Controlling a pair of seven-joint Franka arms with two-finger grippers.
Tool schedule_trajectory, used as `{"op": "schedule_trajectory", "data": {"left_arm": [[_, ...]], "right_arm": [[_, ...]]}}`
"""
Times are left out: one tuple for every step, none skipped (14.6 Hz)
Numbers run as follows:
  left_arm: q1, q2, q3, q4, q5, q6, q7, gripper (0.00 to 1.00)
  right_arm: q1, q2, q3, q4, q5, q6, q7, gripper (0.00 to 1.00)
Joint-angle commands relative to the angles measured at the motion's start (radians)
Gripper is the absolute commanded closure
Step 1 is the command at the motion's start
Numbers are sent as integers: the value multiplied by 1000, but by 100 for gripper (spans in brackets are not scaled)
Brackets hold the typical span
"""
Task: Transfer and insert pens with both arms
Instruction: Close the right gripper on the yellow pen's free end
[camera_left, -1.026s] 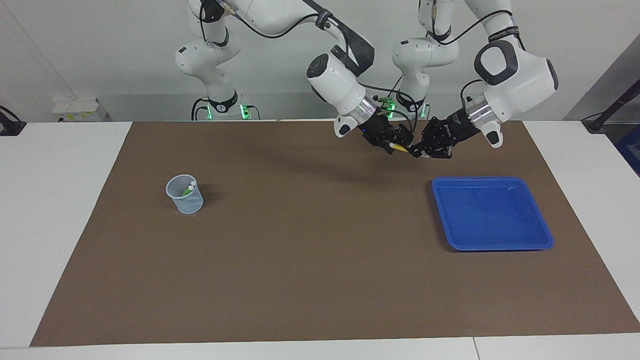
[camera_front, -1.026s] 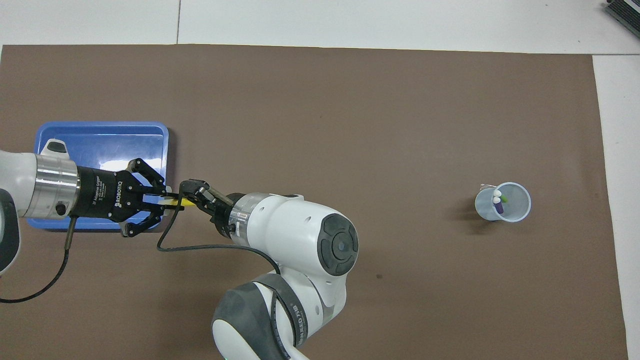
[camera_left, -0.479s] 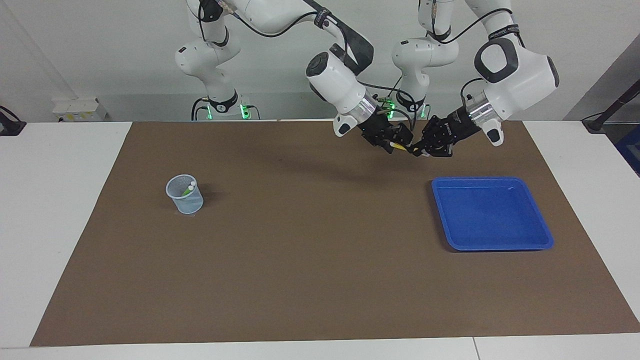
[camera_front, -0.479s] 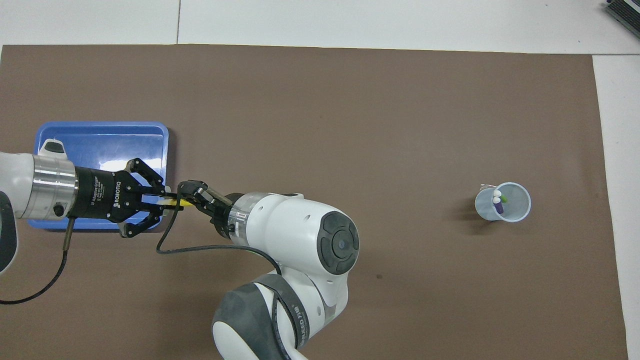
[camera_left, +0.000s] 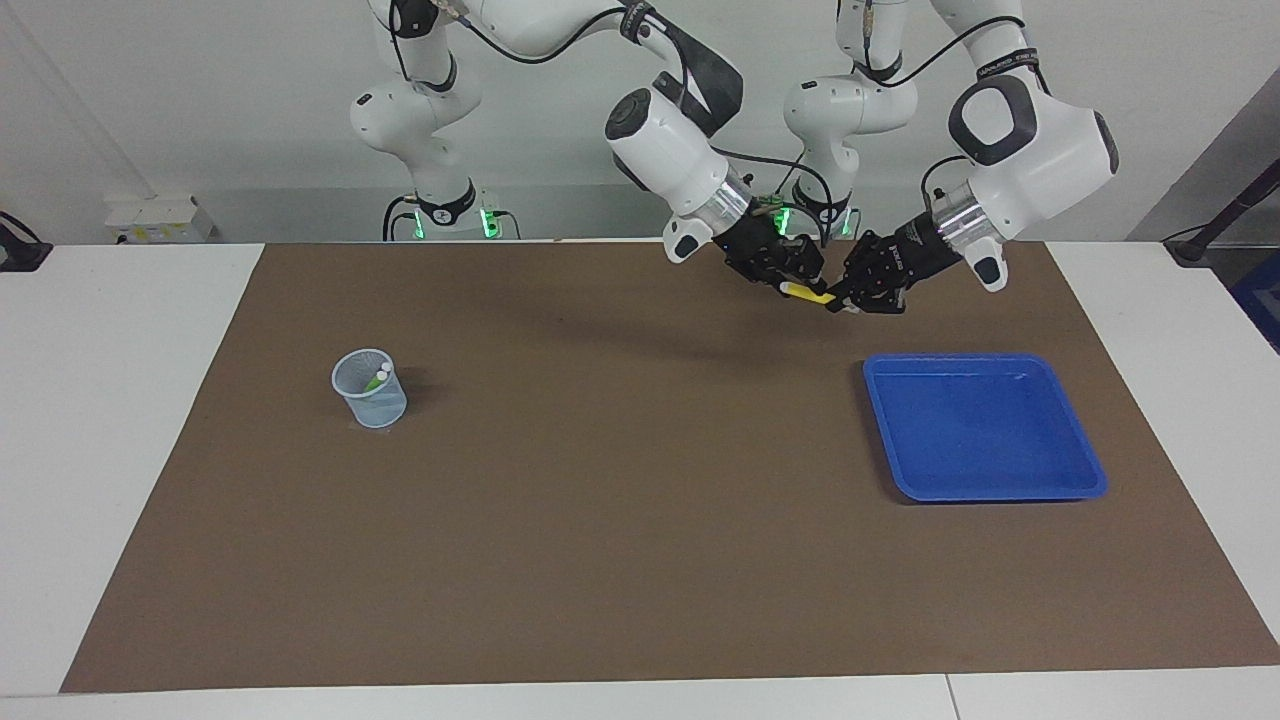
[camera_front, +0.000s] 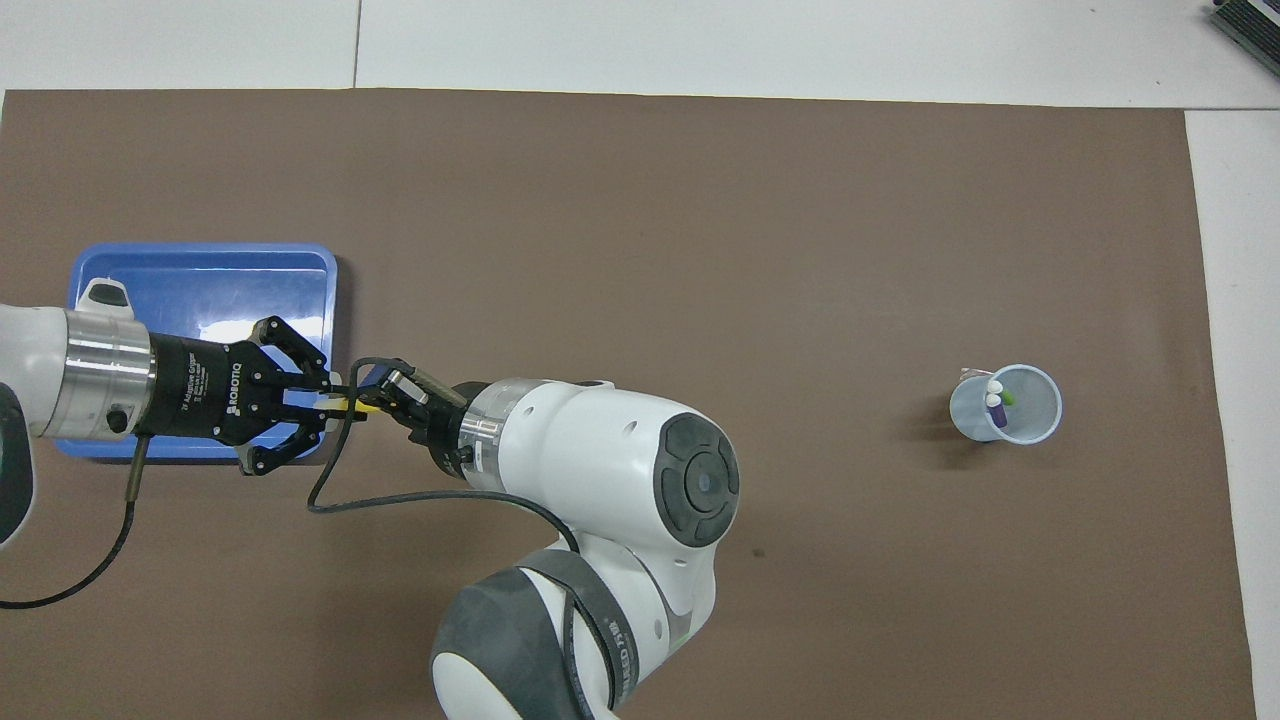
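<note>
The yellow pen (camera_left: 810, 293) hangs level in the air between my two grippers, over the mat near the robots' edge of the blue tray (camera_left: 985, 427). My left gripper (camera_left: 838, 300) is shut on its pale cap end, which also shows in the overhead view (camera_front: 322, 402). My right gripper (camera_left: 797, 283) is at the pen's yellow end (camera_front: 362, 405) and is still open around it. The green pen (camera_front: 1008, 398) and the purple pen (camera_front: 997, 413) stand in a pale mesh cup (camera_left: 369, 388) toward the right arm's end of the table.
A brown mat (camera_left: 620, 520) covers the table. The blue tray holds nothing. A black cable (camera_front: 420, 495) loops under the right wrist.
The right arm's wrist and elbow have lifted and swung a little, so more of the yellow pen shows in the facing view. The left gripper has hardly moved.
</note>
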Motion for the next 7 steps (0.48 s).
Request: {"op": "schedule_trajectory", "data": {"left_arm": [[-14, -37, 10, -35, -30, 11, -17, 100], [-12, -37, 10, -35, -38, 9, -17, 100], [-11, -38, 10, -35, -44, 5, -17, 100], [-12, -38, 10, -35, -44, 5, -16, 100], [-11, -38, 10, -35, -44, 5, -17, 100], [-12, -38, 10, -35, -44, 3, -17, 100], [-12, -38, 10, -35, -46, 5, -17, 100]], "right_arm": [[-20, -12, 4, -4, -22, -21, 11, 42], [-28, -11, 4, -3, -22, -20, 9, 42], [-28, -11, 4, -3, -22, -12, 9, 42], [-28, -11, 4, -3, -22, -9, 8, 42], [-28, -9, 4, -3, -24, -8, 6, 43], [-30, -9, 4, -3, -24, -3, 5, 44], [-28, -9, 4, -3, -22, -3, 6, 46]]}}
